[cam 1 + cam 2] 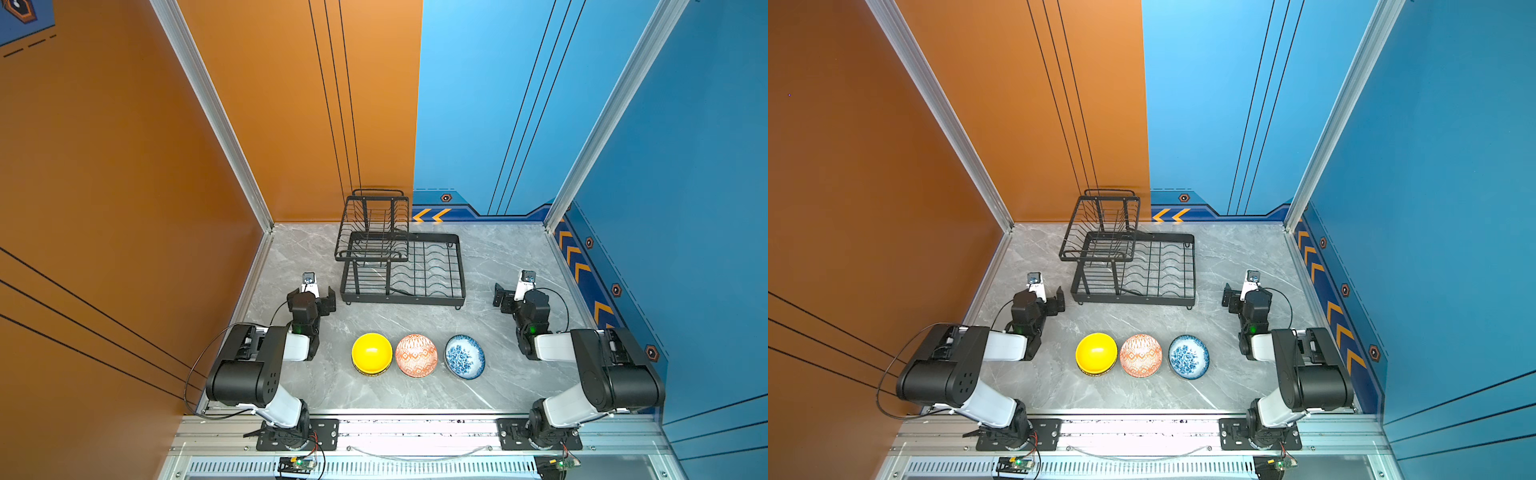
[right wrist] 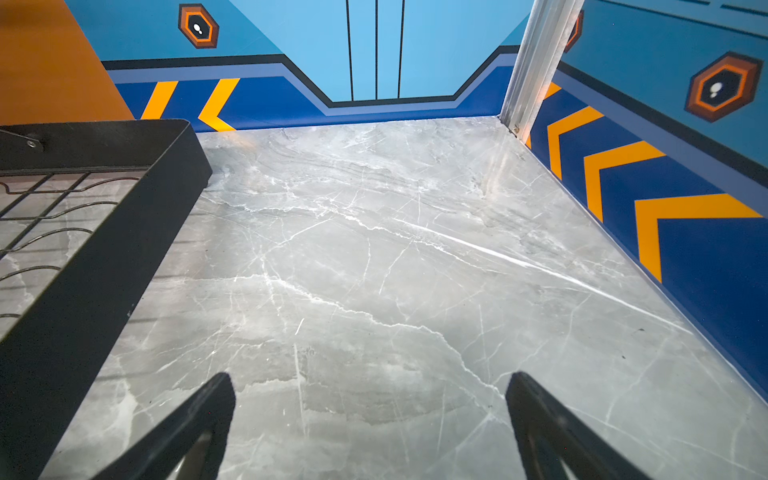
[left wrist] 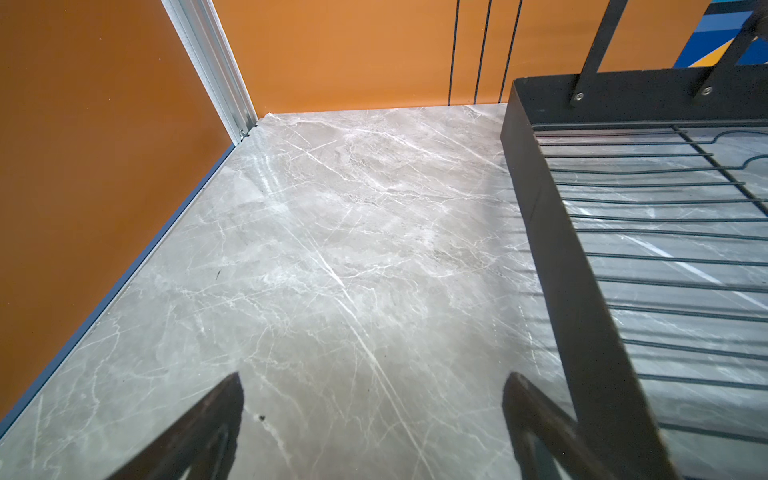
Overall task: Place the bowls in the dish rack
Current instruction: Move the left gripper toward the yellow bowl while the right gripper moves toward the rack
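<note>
Although both arms sat clear of the work, the risks were plain enough. The left gripper [image 3: 375, 376] and the right gripper [image 2: 370, 374] each showed jaws spread wide over bare table [image 1: 498, 374], holding nothing. The left one stood just beside the near left corner of the dish rack [image 1: 432, 296], so a careless swing could have snagged the frame and shoved it. The three visible bowls lay in a row at the near middle of the table, well apart from the rack. The yellow bowl [image 1: 371, 353] sat just beside the orange-white bowl [image 1: 416, 355], and the blue-white bowl [image 1: 464, 356] was a little apart from that one. Wide jaws dropping on the middle one would likely have knocked a neighbour. The yellow and orange-white bowls seemed to lie mouth up, with rims that a finger could go over. The blue-white one faced up and looked tipped, so it might have rocked. Whether the dark edge under the yellow one was another bowl could not be told. Being round, the bowls had no long axis. The rack's appeared to run across the table, with its raised basket [image 1: 372, 254] at the left end.
</note>
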You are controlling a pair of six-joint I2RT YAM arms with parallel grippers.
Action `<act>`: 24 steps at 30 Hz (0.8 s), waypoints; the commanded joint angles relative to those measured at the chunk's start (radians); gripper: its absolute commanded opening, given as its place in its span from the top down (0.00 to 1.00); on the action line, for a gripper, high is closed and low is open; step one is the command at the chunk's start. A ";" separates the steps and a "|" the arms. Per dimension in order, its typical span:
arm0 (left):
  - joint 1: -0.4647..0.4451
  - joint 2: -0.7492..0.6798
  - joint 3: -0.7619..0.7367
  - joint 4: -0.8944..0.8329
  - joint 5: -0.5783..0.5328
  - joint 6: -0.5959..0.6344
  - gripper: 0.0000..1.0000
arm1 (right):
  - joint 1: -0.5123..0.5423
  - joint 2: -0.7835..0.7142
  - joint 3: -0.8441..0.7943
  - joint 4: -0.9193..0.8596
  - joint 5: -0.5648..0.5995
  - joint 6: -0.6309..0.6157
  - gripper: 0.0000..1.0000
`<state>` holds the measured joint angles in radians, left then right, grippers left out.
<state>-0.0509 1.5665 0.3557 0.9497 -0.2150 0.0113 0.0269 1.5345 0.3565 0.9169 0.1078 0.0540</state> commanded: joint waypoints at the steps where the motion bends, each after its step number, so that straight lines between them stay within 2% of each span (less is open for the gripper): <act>1: 0.010 0.001 0.022 -0.014 0.025 0.000 0.02 | -0.003 0.013 0.019 -0.012 -0.001 0.007 0.00; 9: 0.010 -0.001 0.017 -0.014 0.024 -0.001 0.02 | -0.004 0.012 0.017 -0.009 -0.005 0.008 0.00; 12: -0.008 -0.046 0.020 -0.044 -0.059 -0.009 0.02 | -0.017 -0.028 0.022 -0.048 0.026 0.037 0.00; 17: -0.043 -0.204 0.059 -0.263 -0.154 -0.009 0.02 | -0.025 -0.211 0.093 -0.336 0.034 0.058 0.00; 21: -0.061 -0.351 0.075 -0.426 -0.196 -0.076 0.02 | -0.012 -0.329 0.158 -0.543 0.015 0.085 0.00; 24: -0.062 -0.447 0.119 -0.609 -0.209 -0.116 0.02 | -0.005 -0.394 0.210 -0.682 -0.038 0.100 0.00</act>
<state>-0.1093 1.1763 0.4335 0.5587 -0.3729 -0.0502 0.0132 1.1805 0.5243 0.4522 0.1059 0.1177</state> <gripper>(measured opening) 0.979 0.999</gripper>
